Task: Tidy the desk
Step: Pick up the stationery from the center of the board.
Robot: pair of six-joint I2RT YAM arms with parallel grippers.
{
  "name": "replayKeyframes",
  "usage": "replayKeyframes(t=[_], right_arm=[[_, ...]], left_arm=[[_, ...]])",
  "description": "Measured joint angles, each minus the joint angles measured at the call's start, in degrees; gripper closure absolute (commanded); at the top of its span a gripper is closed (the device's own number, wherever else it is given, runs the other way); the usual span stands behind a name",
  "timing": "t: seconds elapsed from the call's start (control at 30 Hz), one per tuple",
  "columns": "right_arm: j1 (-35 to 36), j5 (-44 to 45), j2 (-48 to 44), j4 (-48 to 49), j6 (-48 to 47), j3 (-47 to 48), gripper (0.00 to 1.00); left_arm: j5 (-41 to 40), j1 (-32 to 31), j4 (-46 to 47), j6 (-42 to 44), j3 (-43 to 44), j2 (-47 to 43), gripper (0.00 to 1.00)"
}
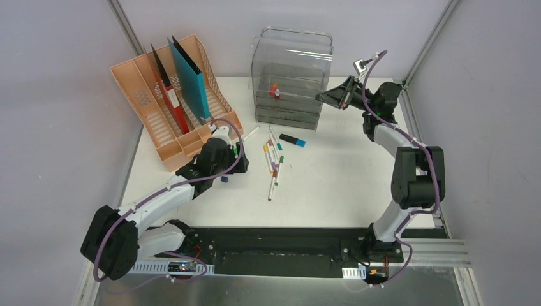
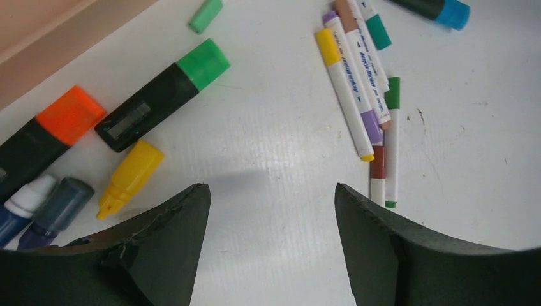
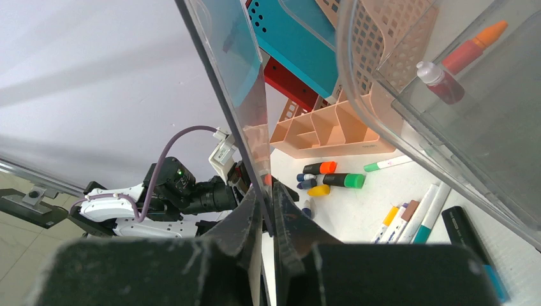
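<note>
We see the white counter (image 1: 344, 172) spread under both arms, with the bases mounted on its near edge. The left pincer (image 2: 271, 194) hangs open over bare counter, and from above its tips are hidden beneath the wrist. Beside it, an orange-capped highlighter (image 2: 51, 131) is cut off by the frame edge. The right pincer (image 3: 268, 194) is clamped on a thin wall of the clear drawer box (image 1: 290, 76); we cannot make out which panel.
</note>
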Motion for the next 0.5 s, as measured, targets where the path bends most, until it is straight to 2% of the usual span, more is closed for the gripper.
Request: replayKeyframes(t=[0.13, 0.27, 0.5], right_arm=[[0.0, 0.0, 0.5, 0.0, 0.0, 0.0, 0.94], [0.0, -0.1, 0.8, 0.0, -0.2, 0.0, 0.94], [0.0, -0.2, 0.8, 0.1, -0.2, 0.0, 0.94]], left_arm=[[-3.9, 0.0, -5.1, -7.6, 0.1, -1.1, 0.33], [-8.2, 0.0, -10.4, -18.1, 0.6, -1.2, 0.42], [-14.9, 0.0, -21.9, -35.6, 2.0, -0.9, 0.47]])
